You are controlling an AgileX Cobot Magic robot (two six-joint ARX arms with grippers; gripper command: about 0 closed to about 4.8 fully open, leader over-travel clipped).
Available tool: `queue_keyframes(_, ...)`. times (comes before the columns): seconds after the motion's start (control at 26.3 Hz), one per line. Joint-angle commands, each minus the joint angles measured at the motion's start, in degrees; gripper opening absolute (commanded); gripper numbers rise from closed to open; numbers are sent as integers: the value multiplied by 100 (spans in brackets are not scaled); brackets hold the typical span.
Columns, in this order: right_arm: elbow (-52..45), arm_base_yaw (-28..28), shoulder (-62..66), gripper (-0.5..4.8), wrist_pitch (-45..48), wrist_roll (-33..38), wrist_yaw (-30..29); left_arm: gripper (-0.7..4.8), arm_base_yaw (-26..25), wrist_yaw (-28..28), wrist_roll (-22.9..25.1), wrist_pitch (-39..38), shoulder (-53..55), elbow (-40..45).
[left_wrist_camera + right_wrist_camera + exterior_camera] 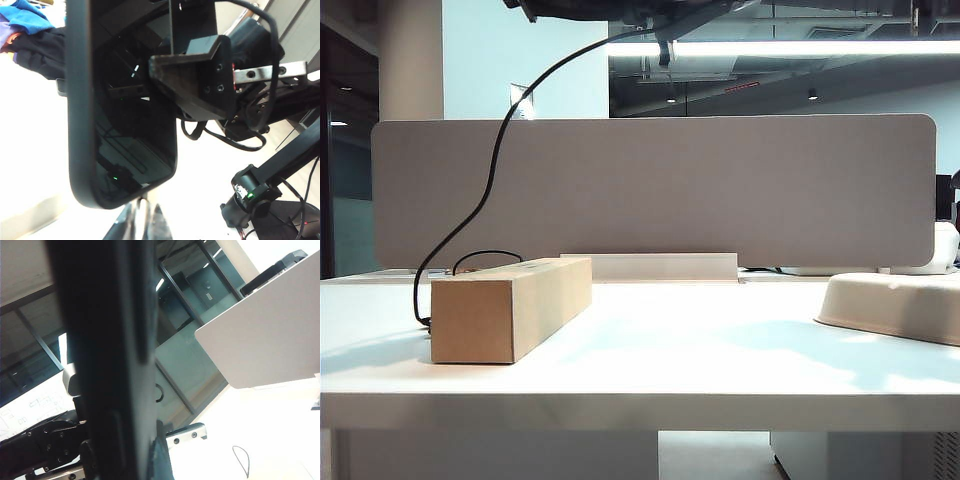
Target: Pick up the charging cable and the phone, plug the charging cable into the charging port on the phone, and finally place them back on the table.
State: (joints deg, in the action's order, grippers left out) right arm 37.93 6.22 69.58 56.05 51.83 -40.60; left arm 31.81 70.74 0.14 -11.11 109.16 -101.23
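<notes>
The phone (125,125) hangs in the air with its dark screen towards the left wrist view; in the right wrist view it stands edge-on (100,340). My right gripper (125,460) is shut on its sides, and one black finger (200,75) shows across it. My left gripper (144,220) is shut on the charging cable's pale plug, right at the phone's short edge. The charging port itself is too small to make out. The black charging cable (490,180) rises from behind the box and leaves the top of the exterior view. Both grippers are out of that view.
A cardboard box (510,305) lies on the left of the white table (670,340). A beige tray (895,300) sits at the right edge. The grey divider panel (720,190) closes off the back. A thin loop of cord (241,460) lies on the tabletop.
</notes>
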Motion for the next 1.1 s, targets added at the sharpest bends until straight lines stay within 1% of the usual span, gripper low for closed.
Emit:
queue_keyframes(0.04, -17, 79, 22, -7, 144, 0, -516, -6, 4, 7, -35, 472, -68, -76)
queue_keyframes(0.08, -17, 76, 22, -7, 140, 0, -437, -6, -11, 0, -98, 461, -68, -76)
queue_keyframes(0.19, -17, 55, 24, -7, 125, -4, -264, -6, -15, 2, -90, 234, -52, -74)
queue_keyframes(0.3, -17, 52, 24, -7, 149, -4, -42, -6, -15, 4, -81, 195, -52, -74)
queue_keyframes(0.42, -7, 28, 22, -7, 450, 0, 188, -6, -15, 4, -81, 63, -46, -74)
queue_keyframes(0.61, 249, -22, 22, -7, 544, 24, 146, -6, -24, 0, 144, -330, -26, -74)
queue_keyframes(0.68, 348, -22, 24, -7, 540, 22, 146, -6, -24, -2, 160, -409, -20, -72)
queue_keyframes(0.76, 367, -22, 24, -7, 540, 24, 146, -6, -24, -2, 164, -407, -20, -72)
queue_keyframes(0.84, 367, -31, 22, -7, 339, 11, 146, -6, -83, 9, 197, -409, -22, -74)
queue_keyframes(0.95, 367, -160, 22, -7, 280, 22, 153, -6, -203, 26, 192, -468, -20, -74)
queue_keyframes(1.1, 367, -160, 24, -7, 278, 22, 389, -6, -234, 133, 107, -326, -20, -74)
